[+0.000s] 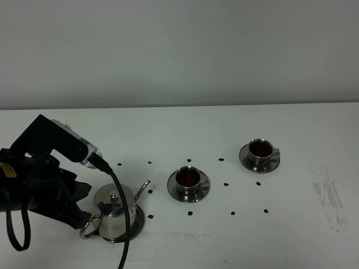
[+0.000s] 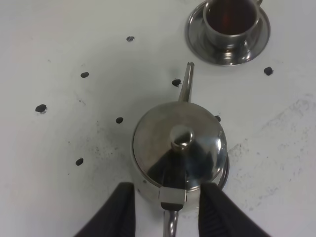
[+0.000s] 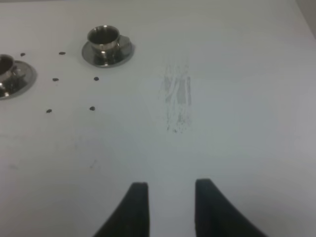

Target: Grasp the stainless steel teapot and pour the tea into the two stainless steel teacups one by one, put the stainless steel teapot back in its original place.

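The stainless steel teapot point(image 1: 115, 212) stands upright on its round steel dish point(image 1: 139, 219) at the front left, spout toward the cups. In the left wrist view my left gripper point(image 2: 168, 187) is open, one finger on each side of the teapot's point(image 2: 180, 145) loop handle, not closed on it. Two stainless steel teacups on saucers hold dark reddish-brown tea: the near one point(image 1: 189, 178) in the middle, also in the left wrist view point(image 2: 230, 22), and the far one point(image 1: 261, 150) to the right. My right gripper point(image 3: 171, 185) is open and empty over bare table.
Small black marks point(image 1: 226, 184) dot the white table around the cups and teapot. A grey scuff point(image 1: 325, 193) marks the table at the right. A black cable point(image 1: 120, 202) from my left arm point(image 1: 45, 174) hangs in front of the teapot.
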Robot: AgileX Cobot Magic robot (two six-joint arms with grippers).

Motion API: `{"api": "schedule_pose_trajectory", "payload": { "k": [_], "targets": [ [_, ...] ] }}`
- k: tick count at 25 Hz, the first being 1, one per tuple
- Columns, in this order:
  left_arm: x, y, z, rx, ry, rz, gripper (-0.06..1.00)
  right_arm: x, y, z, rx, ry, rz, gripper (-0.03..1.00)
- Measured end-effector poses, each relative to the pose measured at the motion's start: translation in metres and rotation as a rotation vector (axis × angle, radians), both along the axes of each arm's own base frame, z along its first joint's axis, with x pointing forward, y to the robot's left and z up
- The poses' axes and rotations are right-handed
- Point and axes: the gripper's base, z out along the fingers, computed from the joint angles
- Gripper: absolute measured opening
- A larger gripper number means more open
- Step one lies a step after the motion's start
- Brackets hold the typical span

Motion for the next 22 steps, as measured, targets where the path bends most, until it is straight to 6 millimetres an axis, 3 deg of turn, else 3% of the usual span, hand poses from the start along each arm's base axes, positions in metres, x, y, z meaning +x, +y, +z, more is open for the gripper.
{"api": "schedule_pose_trajectory", "payload": {
  "k": [7,12,17,22],
  "targets": [
    [0.0,0.0,0.0,-0.019,0.006,0.019,0.34,0.0,0.0,0.0,0.0,0.0,0.0,0.23],
    [-0.007,0.013,0.017,-0.182,0.011,0.199,0.34,0.0,0.0,0.0,0.0,0.0,0.0,0.23],
    [-0.053,0.043,0.046,-0.238,0.087,0.313,0.34,0.0,0.0,0.0,0.0,0.0,0.0,0.23],
    [-0.116,0.071,0.064,-0.241,0.164,0.453,0.34,0.0,0.0,0.0,0.0,0.0,0.0,0.23]
  ]
}}
